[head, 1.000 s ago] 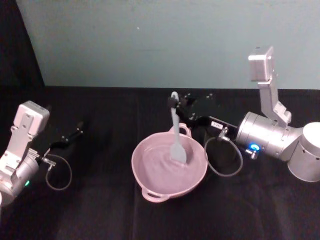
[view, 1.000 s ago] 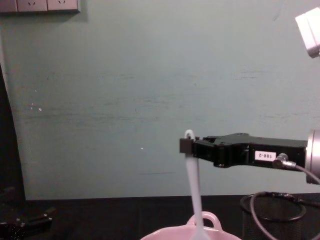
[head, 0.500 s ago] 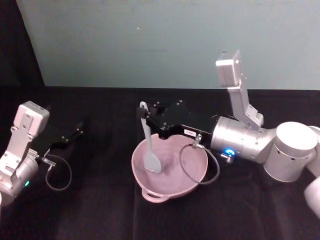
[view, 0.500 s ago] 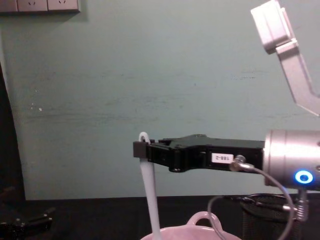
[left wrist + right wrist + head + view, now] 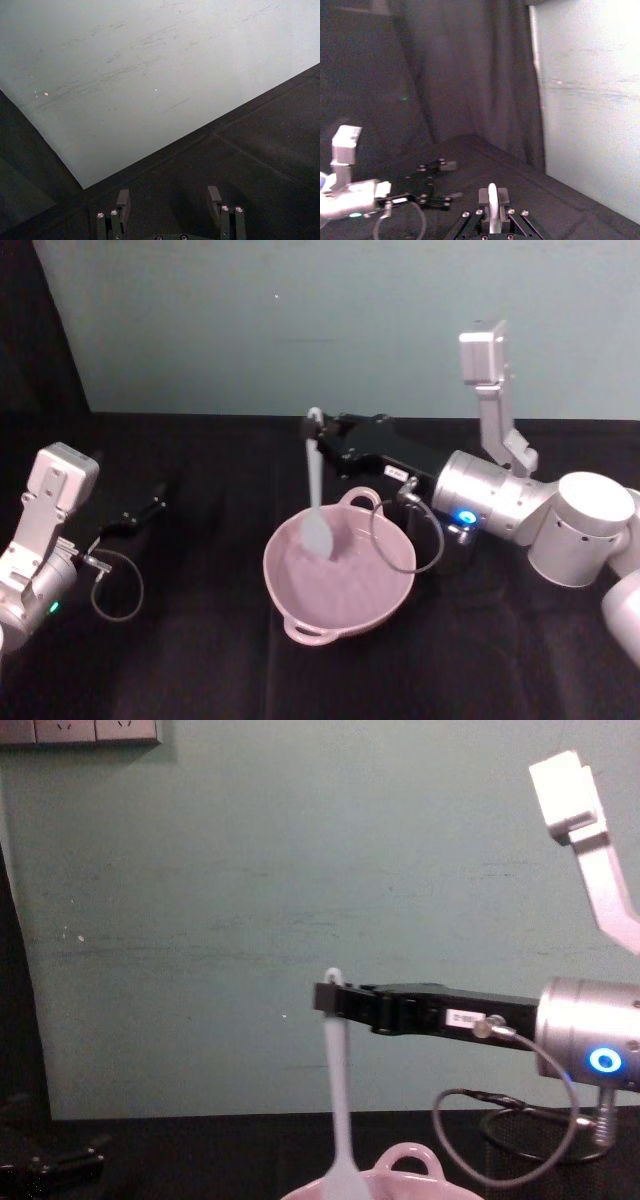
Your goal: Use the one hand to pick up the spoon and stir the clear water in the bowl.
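Observation:
The pale pink bowl [image 5: 338,580] sits mid-table, its loop handle [image 5: 405,1159] peeking up at the bottom of the chest view. My right gripper [image 5: 314,430] is shut on the top of the white spoon [image 5: 316,495], which hangs upright with its flat head [image 5: 318,534] down inside the bowl's far left part. In the chest view the right gripper [image 5: 328,996] pinches the spoon [image 5: 340,1100] just under its holed tip. In its wrist view, the right gripper [image 5: 492,200] clamps the spoon handle [image 5: 492,196]. My left gripper [image 5: 152,505] hangs open above the table at the left; its wrist view shows the left gripper [image 5: 170,199] with nothing between its fingers.
A black wire-mesh cup [image 5: 560,1155] stands at the right behind the bowl, partly hidden by my right wrist [image 5: 490,505] and its grey cable loop [image 5: 405,535]. The table is covered in black cloth [image 5: 200,660], with a teal wall [image 5: 300,320] behind.
My right gripper swept the spoon from the bowl's right side to its left, then back toward the far middle. The spoon's head now sits higher. The left arm has not moved.

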`<state>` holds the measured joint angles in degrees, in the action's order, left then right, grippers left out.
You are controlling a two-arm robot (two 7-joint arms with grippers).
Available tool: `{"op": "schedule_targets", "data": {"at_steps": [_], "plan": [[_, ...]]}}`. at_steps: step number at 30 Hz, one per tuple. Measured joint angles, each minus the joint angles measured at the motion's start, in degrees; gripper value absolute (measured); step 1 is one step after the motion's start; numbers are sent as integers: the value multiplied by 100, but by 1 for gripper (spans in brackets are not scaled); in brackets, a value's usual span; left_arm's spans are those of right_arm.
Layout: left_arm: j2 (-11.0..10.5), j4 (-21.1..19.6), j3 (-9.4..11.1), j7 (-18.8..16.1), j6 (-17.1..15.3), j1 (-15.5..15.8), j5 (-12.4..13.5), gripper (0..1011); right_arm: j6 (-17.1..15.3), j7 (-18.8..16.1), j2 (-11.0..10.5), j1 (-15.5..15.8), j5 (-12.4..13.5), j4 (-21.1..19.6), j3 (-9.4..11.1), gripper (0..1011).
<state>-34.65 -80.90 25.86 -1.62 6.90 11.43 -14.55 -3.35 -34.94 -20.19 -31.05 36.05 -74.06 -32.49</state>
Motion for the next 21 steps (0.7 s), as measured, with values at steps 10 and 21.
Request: {"op": "schedule_targets", "data": {"at_steps": [10, 21], "plan": [[0, 0, 0, 0, 0, 0, 0, 1005, -110, 370, -420, 221, -160, -365, 264, 112], [0, 0, 0, 0, 0, 0, 0, 1005, -274, 362, -695, 531, -268, -926, 296, 112]]}}
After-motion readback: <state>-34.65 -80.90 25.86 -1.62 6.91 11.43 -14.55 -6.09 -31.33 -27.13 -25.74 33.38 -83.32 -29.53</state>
